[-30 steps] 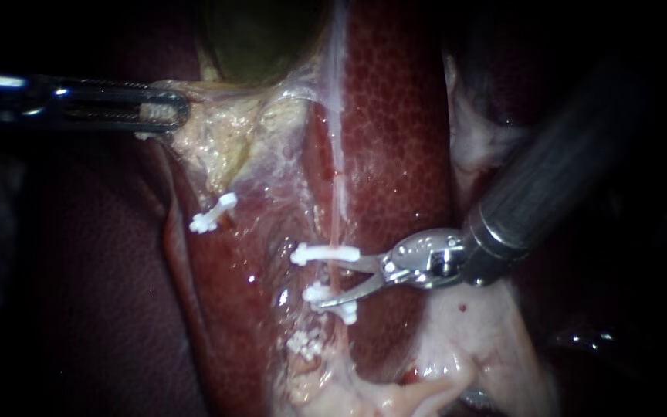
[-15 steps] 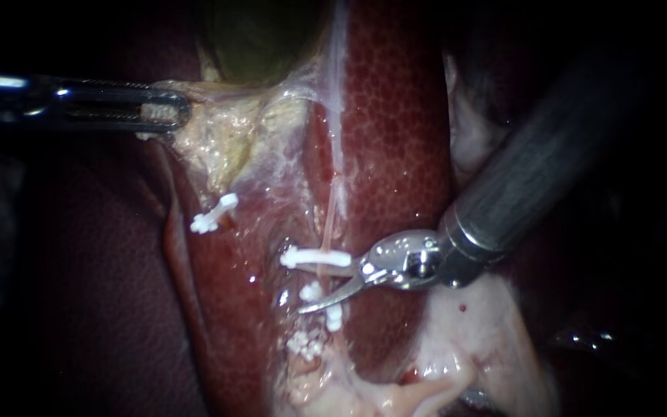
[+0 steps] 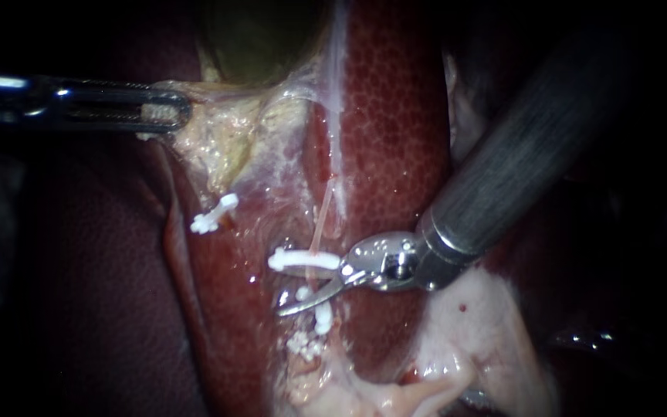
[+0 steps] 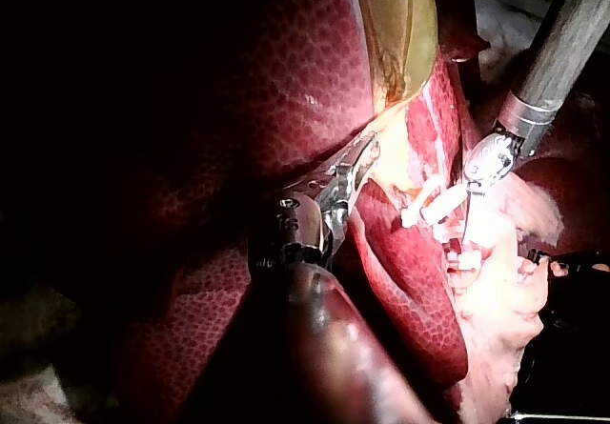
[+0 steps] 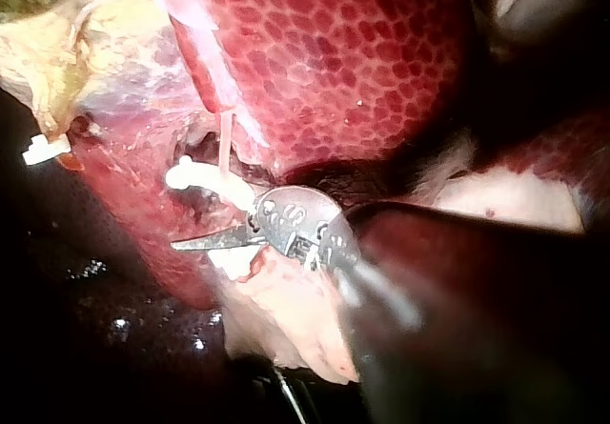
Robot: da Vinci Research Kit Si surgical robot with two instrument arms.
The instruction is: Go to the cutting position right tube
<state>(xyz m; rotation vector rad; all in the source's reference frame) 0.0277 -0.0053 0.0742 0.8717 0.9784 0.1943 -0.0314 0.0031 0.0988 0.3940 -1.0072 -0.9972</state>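
Gripping pale tissue [image 3: 194, 135] under gallbladder [image 3: 256, 38] with left tool [image 3: 175, 114], jaws clenched on it. Further right, see right tube [image 3: 319, 220] over liver [image 3: 395, 116], running on down past upper clip [image 3: 303, 259]. Straddling tube just below that clip with right tool [image 3: 287, 289], blades apart, nothing grasped. Probably near position; tube uncut.

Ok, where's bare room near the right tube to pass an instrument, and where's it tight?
Free: the bare liver between the right tube and the shaft of the right instrument; also the tissue between the lone clip and the upper clip. Crowded: from there to the lower clip, where the open blades sit.
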